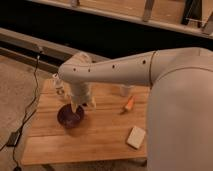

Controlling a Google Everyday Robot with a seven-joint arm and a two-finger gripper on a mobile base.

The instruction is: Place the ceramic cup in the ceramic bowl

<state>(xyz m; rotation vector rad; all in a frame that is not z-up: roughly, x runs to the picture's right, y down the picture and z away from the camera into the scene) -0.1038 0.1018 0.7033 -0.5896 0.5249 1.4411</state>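
My gripper (78, 106) hangs over the ceramic bowl (64, 118) near the wooden table's (100, 142) left edge; its grip I cannot tell. The ceramic cup (126, 90) stands apart, by the far edge.

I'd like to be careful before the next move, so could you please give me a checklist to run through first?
1. The gripper over the ceramic bowl: ok, it hangs above the bowl's back rim.
2. The ceramic bowl upright on the table: ok.
3. The ceramic cup in the gripper: no; it stands apart, by the far edge.
4. Inside of the ceramic bowl free: cannot tell, the gripper partly hides it.
5. The orange object and pale block apart from the bowl: ok.
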